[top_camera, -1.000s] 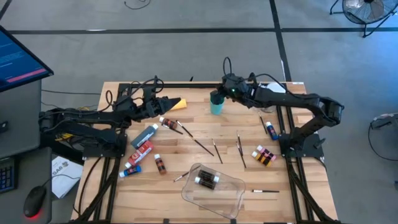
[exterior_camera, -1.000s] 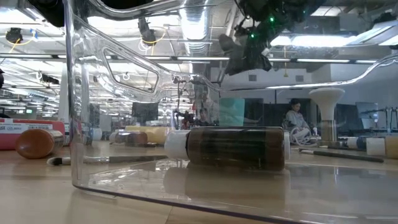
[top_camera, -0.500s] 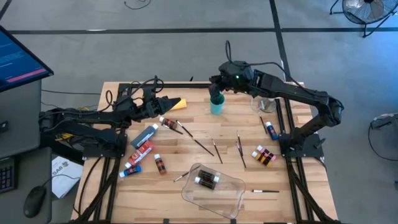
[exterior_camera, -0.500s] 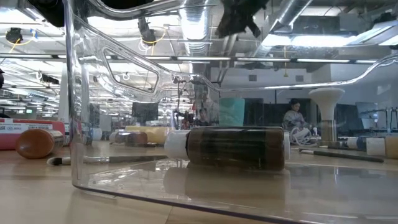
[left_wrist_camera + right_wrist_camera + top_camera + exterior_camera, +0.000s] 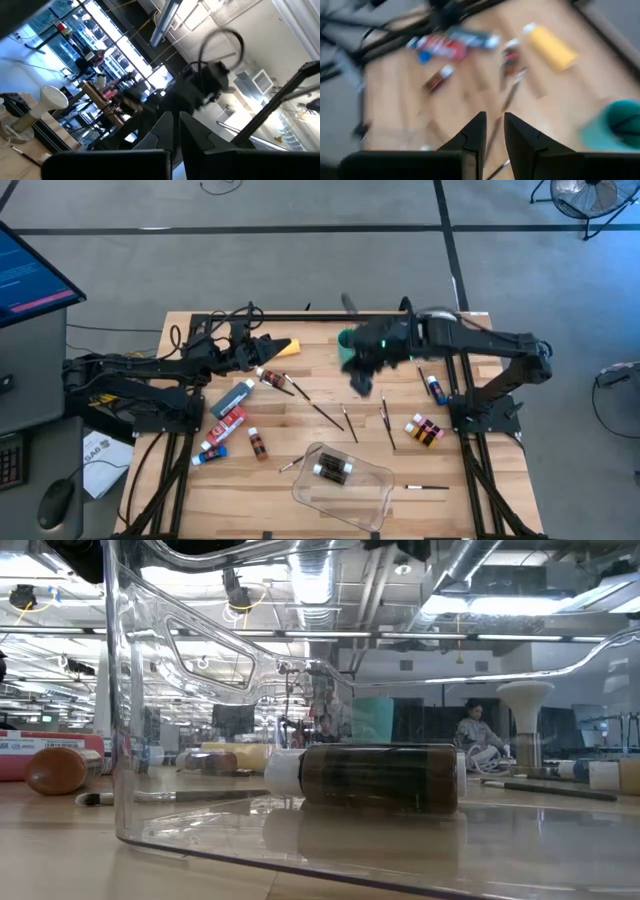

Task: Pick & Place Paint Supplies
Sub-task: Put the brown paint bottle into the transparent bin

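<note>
My right gripper (image 5: 360,377) (image 5: 494,131) hangs slightly open and empty above the table's middle, just near of the teal cup (image 5: 346,346) (image 5: 615,125). Thin dark brushes (image 5: 326,413) (image 5: 386,421) lie on the wood below it. My left gripper (image 5: 268,346) (image 5: 176,125) waits shut at the far left, beside the yellow bottle (image 5: 286,346) (image 5: 550,46). Grey (image 5: 236,394), red (image 5: 229,420) and blue (image 5: 212,452) tubes lie on the left. Brown bottles lie at the left (image 5: 272,378) (image 5: 258,444), yellow and pink ones at the right (image 5: 425,430). Two more (image 5: 333,470) (image 5: 380,776) lie in the clear tray (image 5: 375,498).
Dark thin handles stand in the teal cup. A blue bottle (image 5: 435,388) and a lone brush (image 5: 428,487) lie on the right side. Arm frames and cables border both table sides. A person (image 5: 475,740) sits in the room beyond the far edge.
My right gripper has swung from above the teal cup toward the table's near edge and now hangs over the brushes in the middle, its arm blurred with motion. In the low view it has left the picture at the top. The left arm has kept still.
</note>
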`<control>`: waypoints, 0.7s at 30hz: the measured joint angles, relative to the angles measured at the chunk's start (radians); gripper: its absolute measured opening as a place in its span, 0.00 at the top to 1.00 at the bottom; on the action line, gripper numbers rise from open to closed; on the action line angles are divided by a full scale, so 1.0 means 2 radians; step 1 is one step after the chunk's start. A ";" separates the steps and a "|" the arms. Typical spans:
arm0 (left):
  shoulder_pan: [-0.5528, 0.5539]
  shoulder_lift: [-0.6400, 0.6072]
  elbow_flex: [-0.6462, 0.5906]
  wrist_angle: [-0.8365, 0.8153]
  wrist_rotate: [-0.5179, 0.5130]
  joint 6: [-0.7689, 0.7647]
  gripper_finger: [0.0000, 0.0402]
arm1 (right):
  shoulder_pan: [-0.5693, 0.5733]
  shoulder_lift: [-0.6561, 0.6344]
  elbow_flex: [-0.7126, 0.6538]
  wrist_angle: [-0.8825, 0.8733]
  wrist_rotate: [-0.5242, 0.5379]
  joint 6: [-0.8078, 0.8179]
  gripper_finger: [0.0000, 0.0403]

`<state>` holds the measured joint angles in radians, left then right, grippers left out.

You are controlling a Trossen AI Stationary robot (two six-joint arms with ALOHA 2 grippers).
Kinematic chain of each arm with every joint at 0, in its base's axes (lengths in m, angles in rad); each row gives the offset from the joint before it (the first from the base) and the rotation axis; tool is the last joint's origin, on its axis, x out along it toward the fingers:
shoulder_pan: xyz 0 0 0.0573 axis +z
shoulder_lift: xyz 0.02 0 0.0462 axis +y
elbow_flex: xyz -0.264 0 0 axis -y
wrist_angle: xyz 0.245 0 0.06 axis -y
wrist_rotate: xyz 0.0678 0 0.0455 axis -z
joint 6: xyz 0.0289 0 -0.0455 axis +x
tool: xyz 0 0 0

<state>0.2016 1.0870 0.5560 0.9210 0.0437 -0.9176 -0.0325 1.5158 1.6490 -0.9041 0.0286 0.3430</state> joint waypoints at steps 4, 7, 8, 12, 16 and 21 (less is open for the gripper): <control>0.000 0.000 0.000 -0.001 0.009 0.000 1.00 | 0.041 -0.001 -0.036 0.063 -0.001 0.034 0.85; 0.000 0.000 0.000 -0.001 0.010 0.000 1.00 | 0.057 -0.013 -0.074 0.140 -0.001 0.062 0.85; 0.000 0.000 0.000 -0.001 0.012 0.000 1.00 | 0.059 -0.018 -0.091 0.181 -0.001 0.077 0.85; 0.000 0.000 0.000 -0.001 0.014 0.000 1.00 | 0.059 -0.041 -0.176 0.320 -0.002 0.130 0.85; 0.000 0.000 0.000 -0.003 0.014 0.000 1.00 | 0.051 -0.079 -0.254 0.387 0.004 0.170 0.85; 0.000 0.000 0.000 -0.004 0.017 0.001 1.00 | 0.037 -0.134 -0.331 0.463 0.034 0.208 0.85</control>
<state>0.2012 1.0874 0.5556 0.9131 0.0776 -0.9165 0.0421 1.2481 0.9864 0.0224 0.0972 0.7589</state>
